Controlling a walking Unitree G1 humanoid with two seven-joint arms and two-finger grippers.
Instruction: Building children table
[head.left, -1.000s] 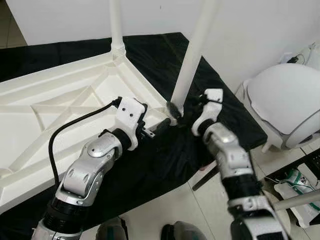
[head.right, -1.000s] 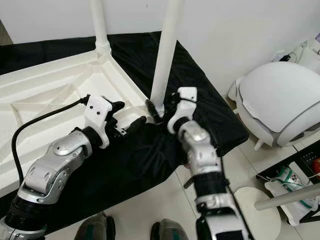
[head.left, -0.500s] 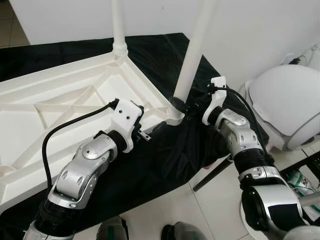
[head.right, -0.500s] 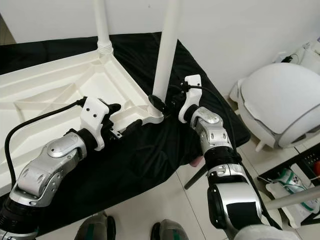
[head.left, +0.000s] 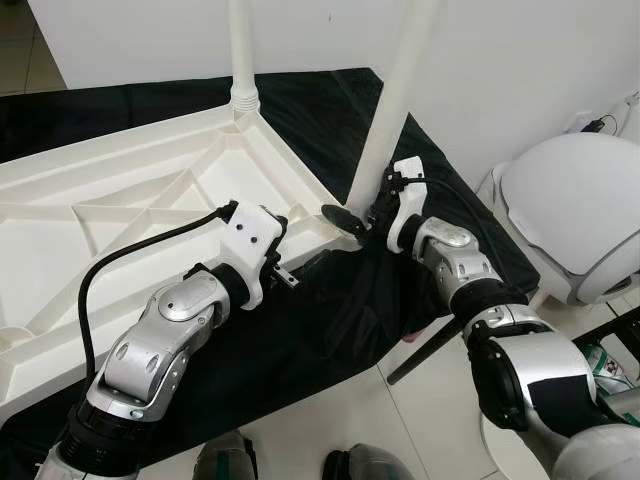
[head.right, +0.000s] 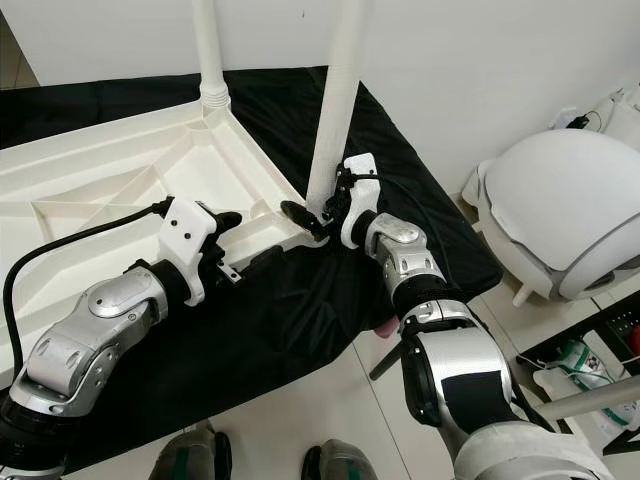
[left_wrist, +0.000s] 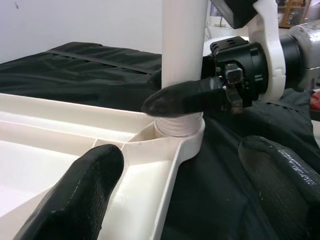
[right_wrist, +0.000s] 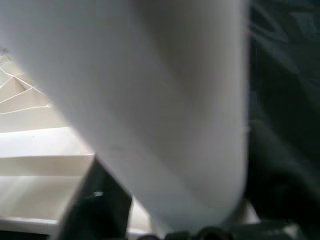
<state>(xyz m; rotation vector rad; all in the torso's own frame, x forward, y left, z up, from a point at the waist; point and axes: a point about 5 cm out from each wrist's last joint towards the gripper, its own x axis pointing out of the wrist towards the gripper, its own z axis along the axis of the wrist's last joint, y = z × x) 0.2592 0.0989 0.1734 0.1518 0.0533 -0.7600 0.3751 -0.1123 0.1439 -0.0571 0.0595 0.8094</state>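
Clamping the second leg (head.left: 395, 110) at its corner socket, the right gripper (head.left: 362, 215) works while the left gripper (head.left: 300, 262) hovers unclenched beside the upturned tabletop (head.left: 120, 200); one leg (head.left: 241, 50) already stands, others remain.

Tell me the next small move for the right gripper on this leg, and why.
Probably turn the right gripper further to screw the near leg down. Its fingers clasp the leg just above the corner socket, where thread ridges show, so the leg looks not fully seated. The left gripper, open, straddles the tabletop rim by that corner and could steady it.
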